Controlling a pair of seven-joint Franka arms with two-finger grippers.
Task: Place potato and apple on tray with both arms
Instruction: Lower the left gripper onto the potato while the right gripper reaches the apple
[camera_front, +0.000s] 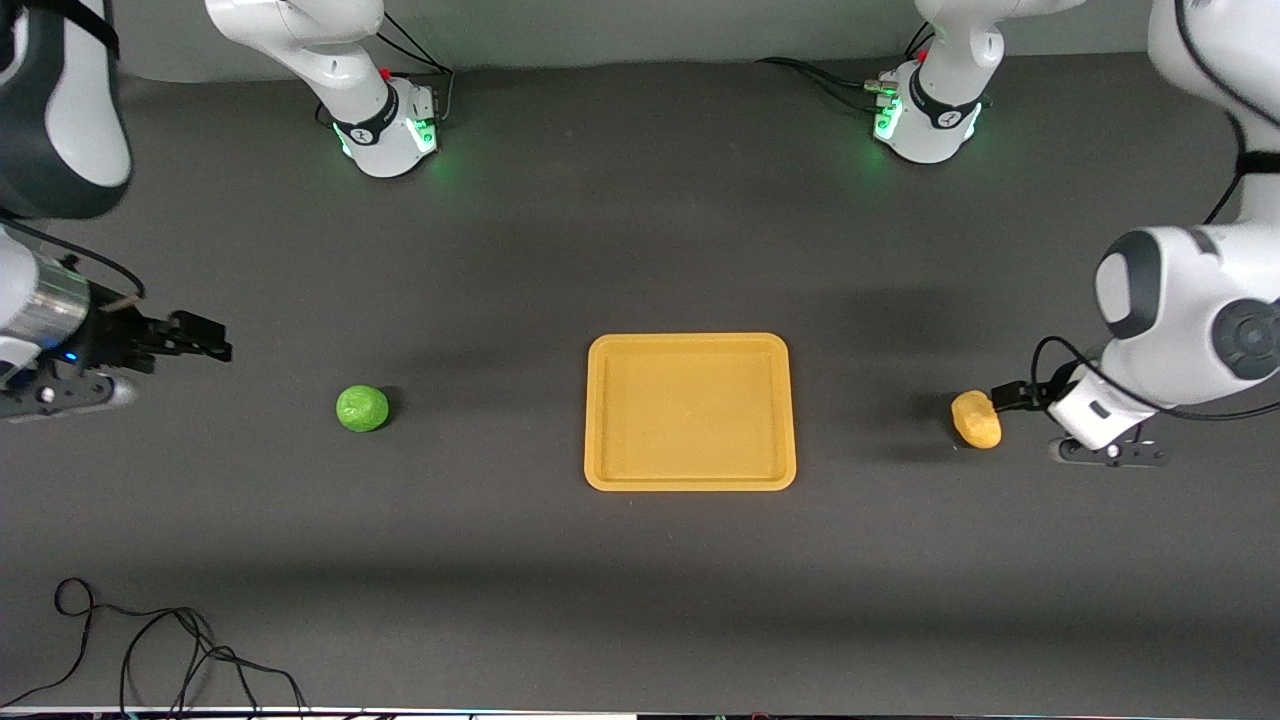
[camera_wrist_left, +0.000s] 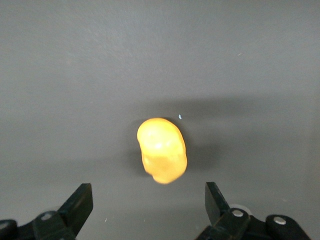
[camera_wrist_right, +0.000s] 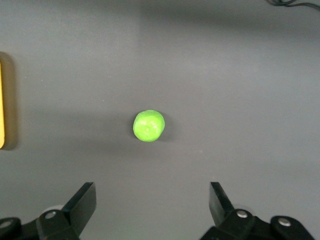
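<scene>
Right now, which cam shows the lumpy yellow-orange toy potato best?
Left wrist view: the lumpy yellow-orange toy potato sits large and unobstructed on the table, ahead of the open left gripper. The front view shows it small, beside that gripper. The right wrist view misses it.

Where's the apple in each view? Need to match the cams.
Front view: the apple sits on the table toward the right arm's end, beside the tray and clear of it.
Left wrist view: not in it; only the potato shows there.
Right wrist view: the apple is mid-picture, ahead of the open right gripper.
Shared landmark: the tray, whose edge also shows in the right wrist view.
</scene>
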